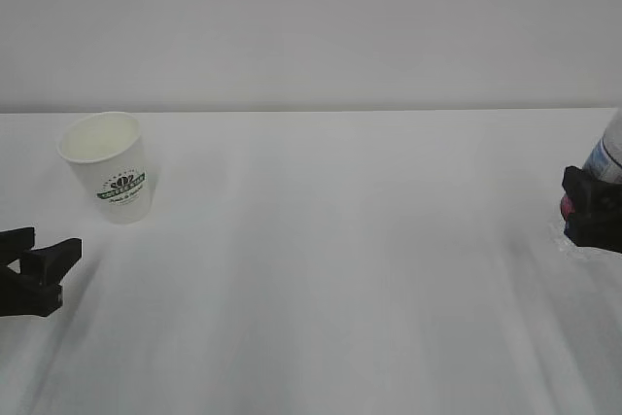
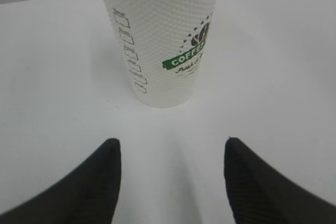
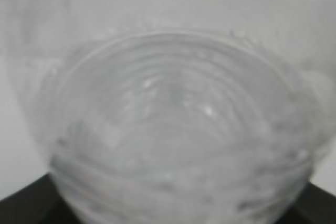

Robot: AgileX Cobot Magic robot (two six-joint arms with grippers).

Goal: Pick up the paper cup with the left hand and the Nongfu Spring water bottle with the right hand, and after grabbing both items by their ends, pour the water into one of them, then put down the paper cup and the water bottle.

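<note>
The paper cup (image 2: 160, 40) is white, with tiny dimples all over its wall. It has a dark leaf picture over a green banner with white letters, and a row of little black boxes down one side. The surface (image 1: 340, 269) is plain white, and the wall (image 1: 311, 26) behind it is pale grey. The left gripper (image 2: 170, 182) is black. The water bottle (image 3: 184, 129) is clear with round ribs, and in the exterior view it shows blue and red. The right gripper (image 1: 593, 206) is black too.
</note>
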